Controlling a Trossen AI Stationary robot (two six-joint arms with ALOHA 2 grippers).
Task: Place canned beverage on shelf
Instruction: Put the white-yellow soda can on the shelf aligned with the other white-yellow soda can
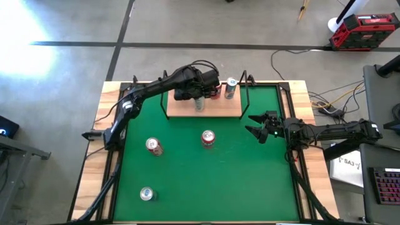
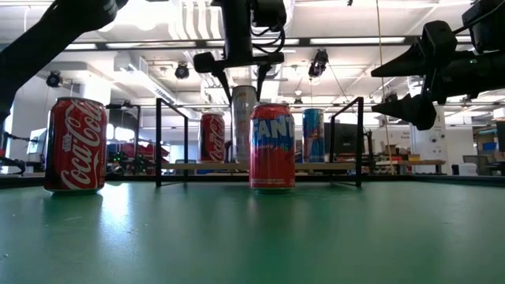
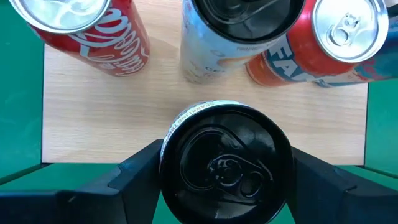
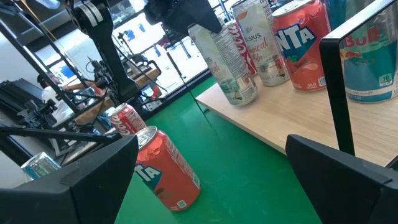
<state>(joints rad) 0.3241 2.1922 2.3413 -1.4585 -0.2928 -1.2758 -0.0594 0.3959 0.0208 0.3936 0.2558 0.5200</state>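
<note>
The left gripper (image 3: 225, 171) pinched a slim black-topped white can (image 3: 225, 165) upright on the light wooden shelf (image 1: 204, 106) beside 4 other cans, 3 loose cans stood on the green mat (image 1: 212, 175), and the right gripper (image 1: 257, 125) hovered spread; the wrist view showed lids.

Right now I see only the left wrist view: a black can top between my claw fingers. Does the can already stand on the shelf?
Observer: In the low view the slim can seems to meet the shelf board; I see no gap.
Operator: Where is the right claw?
Observer: The right claw hangs open and empty over the green mat, right of the shelf.
Operator: Cans on the mat?
Observer: Three: a Coca-Cola can, a Fanta can, a third can.
</note>
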